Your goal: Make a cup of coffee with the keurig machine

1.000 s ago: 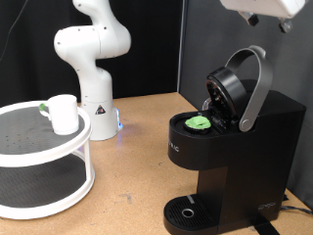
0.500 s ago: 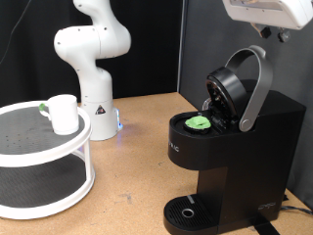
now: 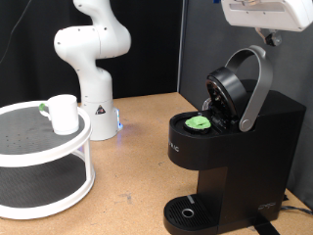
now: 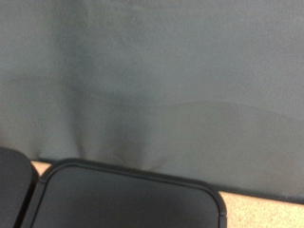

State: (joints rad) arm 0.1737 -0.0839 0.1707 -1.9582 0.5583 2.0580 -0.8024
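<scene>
The keurig machine (image 3: 235, 147) stands at the exterior view's right with its silver-handled lid (image 3: 243, 83) raised. A green-topped pod (image 3: 200, 123) sits in the open chamber. The drip tray (image 3: 186, 211) holds nothing. The white cup (image 3: 64, 113) stands on the top tier of a round white shelf (image 3: 29, 147) at the exterior view's left. My gripper (image 3: 267, 35) hangs high above the lid handle, mostly cut off by the frame's top edge, and touches nothing. The wrist view shows only the machine's black top (image 4: 123, 199), a dark curtain and a strip of the wooden table.
The base of my own white arm (image 3: 90, 54) stands on the wooden table (image 3: 137, 157) behind the shelf. A small green item (image 3: 43, 108) is on the cup's handle. A dark curtain (image 3: 196, 39) hangs at the back.
My hand has come down a little above the raised lid. The machine, the pod and the cup have not moved.
</scene>
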